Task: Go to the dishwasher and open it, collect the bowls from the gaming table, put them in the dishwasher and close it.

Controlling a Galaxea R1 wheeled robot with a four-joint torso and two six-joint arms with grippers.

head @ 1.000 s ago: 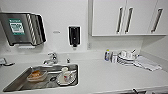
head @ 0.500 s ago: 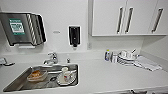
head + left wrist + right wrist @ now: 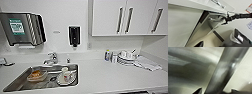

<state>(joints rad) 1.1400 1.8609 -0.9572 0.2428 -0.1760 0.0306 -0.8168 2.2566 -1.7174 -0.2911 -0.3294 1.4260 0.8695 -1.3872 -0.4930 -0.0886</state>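
1. Head view: white bench (image 3: 112, 75); sink (image 3: 15, 83) holding dishes; tap (image 3: 52, 58).
2. Left wrist view: dishwasher (image 3: 205, 31) under the bench, right gripper (image 3: 223, 20) at its handle (image 3: 213, 20).
3. Finger state of both grippers: cannot tell.

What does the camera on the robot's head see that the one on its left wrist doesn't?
Head view alone: the sink holding dirty dishes, the tap, a paper towel dispenser, a dark soap dispenser, stacked plates and upper cupboards. Left wrist view alone: the dishwasher with its door slightly ajar, its bar handle met by the right arm. Shared: the white countertop.
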